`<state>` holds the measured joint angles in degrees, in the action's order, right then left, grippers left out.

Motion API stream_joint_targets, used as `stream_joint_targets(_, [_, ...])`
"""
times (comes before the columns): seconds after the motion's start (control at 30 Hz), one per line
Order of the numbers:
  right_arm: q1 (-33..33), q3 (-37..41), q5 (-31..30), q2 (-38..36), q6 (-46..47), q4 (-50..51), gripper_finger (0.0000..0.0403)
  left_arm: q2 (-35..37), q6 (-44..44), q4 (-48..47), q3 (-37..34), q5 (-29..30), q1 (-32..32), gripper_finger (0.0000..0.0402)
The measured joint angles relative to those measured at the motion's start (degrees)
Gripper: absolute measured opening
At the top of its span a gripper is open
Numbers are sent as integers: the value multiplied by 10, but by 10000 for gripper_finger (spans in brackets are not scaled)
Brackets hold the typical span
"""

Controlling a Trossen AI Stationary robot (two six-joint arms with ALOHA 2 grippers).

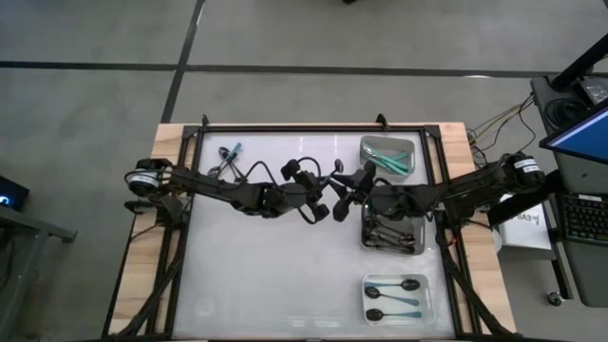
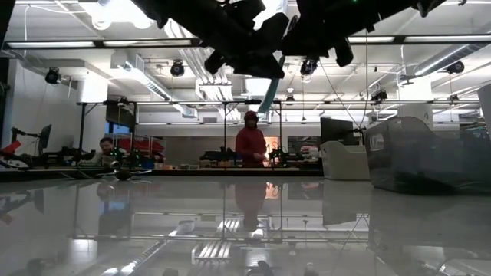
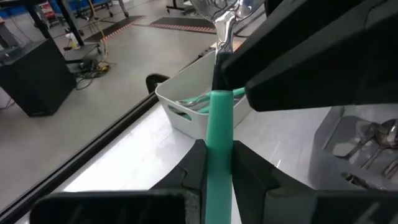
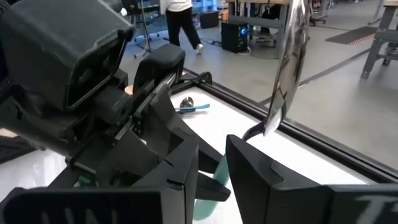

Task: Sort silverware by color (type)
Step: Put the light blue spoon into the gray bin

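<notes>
A spoon with a teal handle (image 3: pixel 219 118) and a silver bowl (image 4: pixel 292 56) is held up over the middle of the table. My left gripper (image 1: pixel 321 204) is shut on its handle. My right gripper (image 1: pixel 353 201) faces it from the right with its fingers (image 4: pixel 249 165) a narrow gap apart. The teal handle (image 4: pixel 212 186) shows through that gap, and the spoon's neck (image 4: pixel 264 127) rises past one fingertip. I cannot tell whether the right gripper touches the spoon. In the low view the handle (image 2: pixel 268 96) hangs slanting below both grippers, high above the table. My left gripper pinches the spoon's teal handle (image 3: pixel 219 152) between its two fingers (image 3: pixel 193 168), around the handle's middle. The handle runs along the fingers and the silver bowl (image 3: pixel 227 15) sticks out beyond the fingertips. The spoon is lifted clear of the table.
Three trays stand along the right side. The far tray (image 1: pixel 388 157) holds teal-handled spoons, the middle grey tray (image 1: pixel 392 235) holds metal ones, and the near tray (image 1: pixel 397 297) holds black-bowled teal-handled ones. A few loose spoons (image 1: pixel 228 155) lie at the far left. People stand in the room behind the table.
</notes>
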<state>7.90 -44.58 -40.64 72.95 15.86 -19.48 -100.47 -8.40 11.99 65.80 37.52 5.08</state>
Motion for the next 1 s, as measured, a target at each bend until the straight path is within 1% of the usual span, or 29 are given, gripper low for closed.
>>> stream_joint_targets(0.33, [-4, 0, -5, -1, -5, -23, 77, 0, -1, 36, 0, 2, 1, 31])
stream_joint_targets(0.5, [-4, 0, -34, -1, -28, -28, 77, 0, -1, 49, 0, 3, 1, 31])
stream_joint_targets(0.73, [-4, 0, -43, -1, -30, -31, 77, 0, -1, 54, 0, 4, 1, 31])
stream_joint_targets(0.83, [-4, 0, -42, -1, -29, -35, 77, 0, 0, 56, 0, 13, 1, 31])
stream_joint_targets(0.9, [-3, 0, -31, -1, -29, -37, 77, 0, 9, 54, 0, 30, 2, 31])
stream_joint_targets(1.0, [-1, 0, -14, -2, -20, -42, 77, 0, 11, 53, 0, 35, 1, 31])
